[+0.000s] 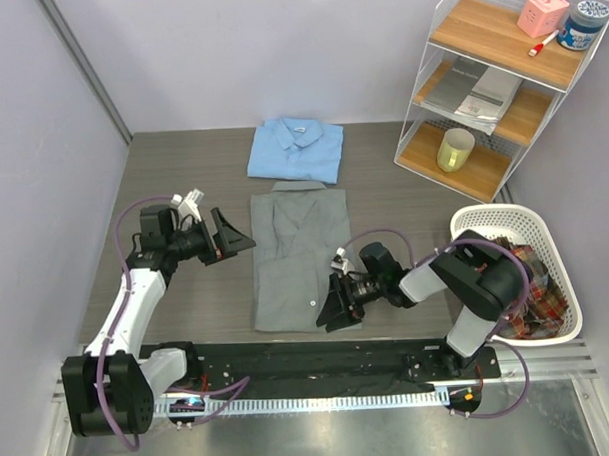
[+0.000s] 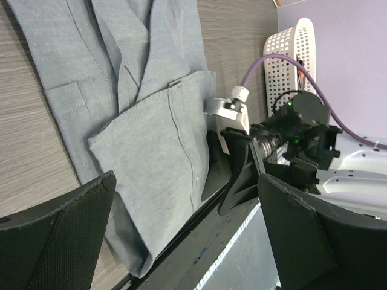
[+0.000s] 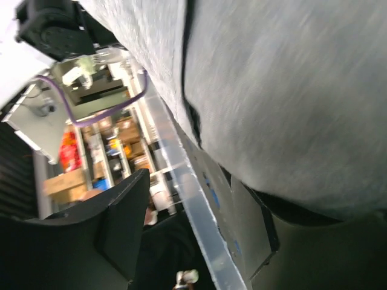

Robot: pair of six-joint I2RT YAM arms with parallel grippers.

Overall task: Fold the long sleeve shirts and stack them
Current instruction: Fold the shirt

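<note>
a grey long sleeve shirt lies partly folded, collar away from the arms, at the middle of the counter. a folded light blue shirt sits just behind it. the left hand hovers spread wide at the grey shirt's left edge. the right hand, fingers parted, is at the shirt's near right corner, with no cloth visibly gripped.

Light was even and bright; shadows were soft; right wrist view was motion-blurred, grey shirt smeared; other views sharp.
</note>
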